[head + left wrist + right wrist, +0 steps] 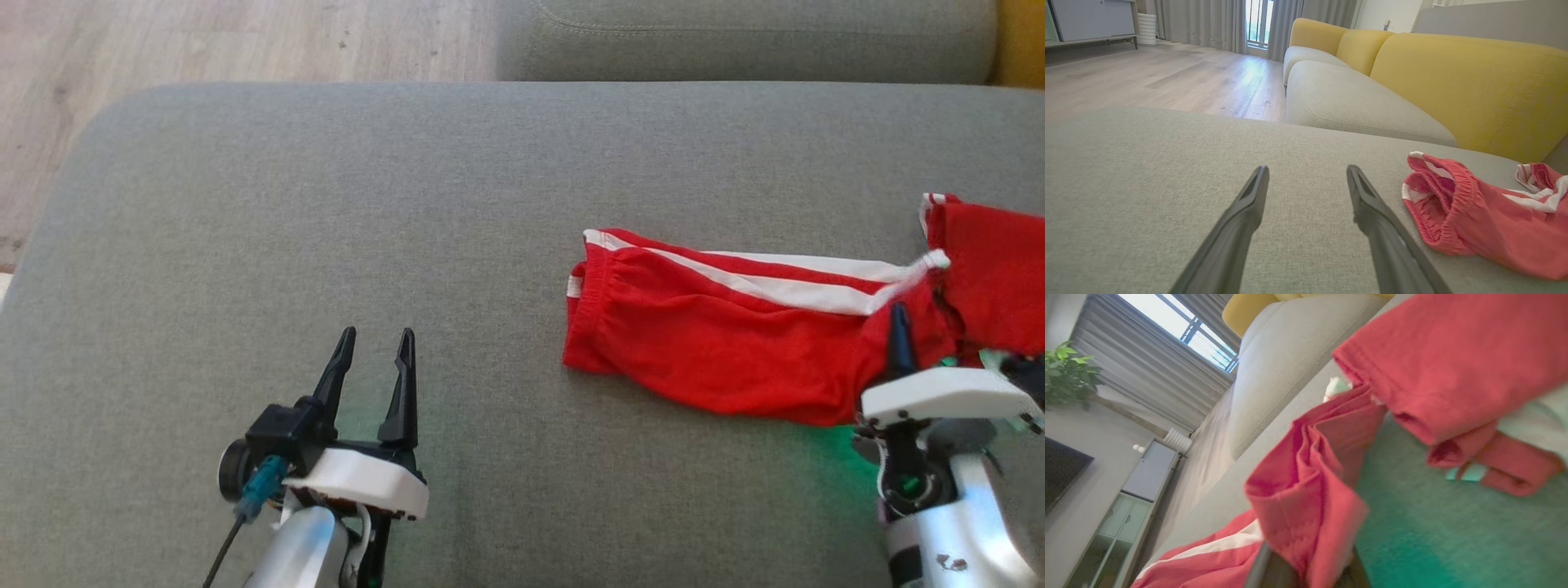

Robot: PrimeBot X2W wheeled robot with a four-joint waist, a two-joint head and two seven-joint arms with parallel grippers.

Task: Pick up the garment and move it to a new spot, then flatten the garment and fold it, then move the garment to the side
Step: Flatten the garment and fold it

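The garment [718, 343] is a pair of red shorts with white side stripes, lying on the grey sofa cushion [408, 204] at the right. Its elastic waistband faces left, also seen in the left wrist view [1457, 212]. My right gripper [900, 327] is shut on a fold of the garment near its right part. In the right wrist view the pinched red cloth [1306, 522] bunches up over the fingers, and another red garment lies above. My left gripper [374, 371] stands open at the lower left, well apart from the garment, nothing between its fingers [1249, 204].
A second grey seat cushion [735, 41] lies beyond the one I work on, with yellow backrests [1466, 81] to the right. Wooden floor [204, 41] lies past the cushion's far left edge. Bare cushion stretches left of the garment.
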